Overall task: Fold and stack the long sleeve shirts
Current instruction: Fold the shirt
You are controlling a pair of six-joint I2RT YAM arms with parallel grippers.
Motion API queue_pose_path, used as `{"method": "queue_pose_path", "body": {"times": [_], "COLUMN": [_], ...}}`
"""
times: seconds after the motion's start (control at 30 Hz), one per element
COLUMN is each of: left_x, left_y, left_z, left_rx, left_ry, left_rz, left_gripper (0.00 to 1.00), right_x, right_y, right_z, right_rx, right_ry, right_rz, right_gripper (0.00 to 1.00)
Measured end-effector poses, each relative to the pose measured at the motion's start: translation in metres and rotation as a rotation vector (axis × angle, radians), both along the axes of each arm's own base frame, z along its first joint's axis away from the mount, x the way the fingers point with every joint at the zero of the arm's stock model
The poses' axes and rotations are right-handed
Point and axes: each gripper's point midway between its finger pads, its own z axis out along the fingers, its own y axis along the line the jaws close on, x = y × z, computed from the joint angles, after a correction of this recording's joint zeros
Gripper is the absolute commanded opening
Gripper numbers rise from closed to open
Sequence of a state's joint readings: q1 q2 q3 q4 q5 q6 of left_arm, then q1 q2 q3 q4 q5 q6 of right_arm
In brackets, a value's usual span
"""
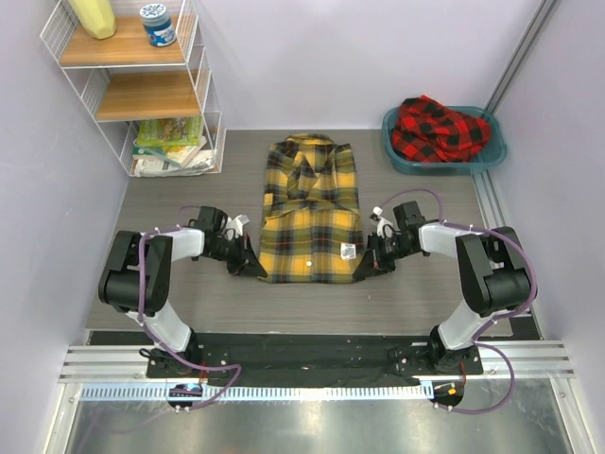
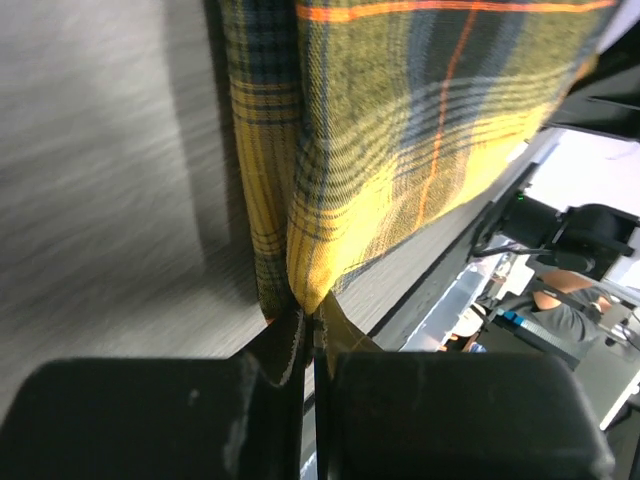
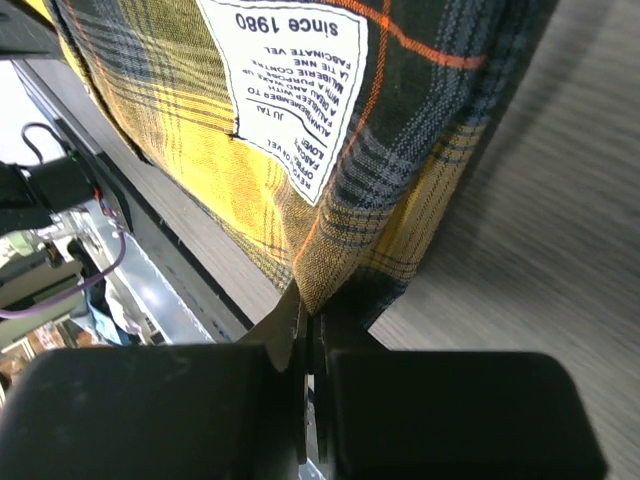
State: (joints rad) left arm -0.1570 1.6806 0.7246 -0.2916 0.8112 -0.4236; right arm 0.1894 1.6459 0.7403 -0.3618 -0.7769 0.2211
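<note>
The yellow-and-black check shirt [image 1: 310, 210] lies flat on the table, sleeves folded in, collar at the far end. My left gripper [image 1: 257, 269] is shut on its near left hem corner [image 2: 305, 290]. My right gripper [image 1: 362, 270] is shut on its near right hem corner [image 3: 325, 290], next to a white care label [image 3: 290, 90]. The red-and-black check shirt [image 1: 440, 128] lies crumpled in the teal basin [image 1: 444, 163] at the back right.
A white wire shelf [image 1: 142, 90] with wooden boards, a jar and packets stands at the back left. A metal rail [image 1: 302, 364] runs along the near table edge behind the arm bases.
</note>
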Motion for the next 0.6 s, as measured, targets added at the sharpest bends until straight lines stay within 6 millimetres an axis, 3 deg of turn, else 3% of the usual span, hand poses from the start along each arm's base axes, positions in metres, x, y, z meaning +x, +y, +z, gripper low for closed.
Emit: {"method": "queue_pose_path", "body": {"times": [0.1,0.13,0.17,0.23,0.27,0.3,0.4,0.47,0.6], "left_x": [-0.006,-0.008,-0.011,-0.013,-0.013,-0.012,0.001,0.019,0.056], "left_y": [0.006,0.007,0.009,0.011,0.013,0.015,0.026,0.042,0.065], "left_z": [-0.004,-0.006,-0.007,-0.008,-0.007,-0.004,0.013,0.036,0.092], "left_rx": [0.043,0.056,0.069,0.087,0.093,0.087,0.067,0.054,0.036], "left_ry": [0.03,0.042,0.055,0.067,0.078,0.083,0.056,-0.027,-0.288], "left_rz": [0.005,0.008,0.01,0.009,0.011,0.015,0.042,0.081,0.119], "left_gripper": [0.0,0.01,0.12,0.33,0.5,0.55,0.63,0.71,0.68], "right_x": [-0.006,-0.008,-0.009,-0.011,-0.011,-0.012,-0.006,0.005,0.046], "right_y": [0.005,0.006,0.007,0.006,0.002,-0.002,-0.013,-0.021,-0.027], "right_z": [-0.001,-0.001,-0.001,-0.002,-0.003,-0.003,0.011,0.031,0.084], "right_rx": [-0.008,-0.01,-0.011,-0.028,-0.05,-0.067,-0.105,-0.111,-0.096], "right_ry": [0.009,0.012,0.015,0.028,0.033,0.047,0.038,-0.01,-0.187], "right_rz": [0.024,0.032,0.035,0.034,0.032,0.028,0.014,-0.008,-0.02], "right_gripper": [0.04,0.14,0.35,0.48,0.58,0.63,0.68,0.68,0.56]}}
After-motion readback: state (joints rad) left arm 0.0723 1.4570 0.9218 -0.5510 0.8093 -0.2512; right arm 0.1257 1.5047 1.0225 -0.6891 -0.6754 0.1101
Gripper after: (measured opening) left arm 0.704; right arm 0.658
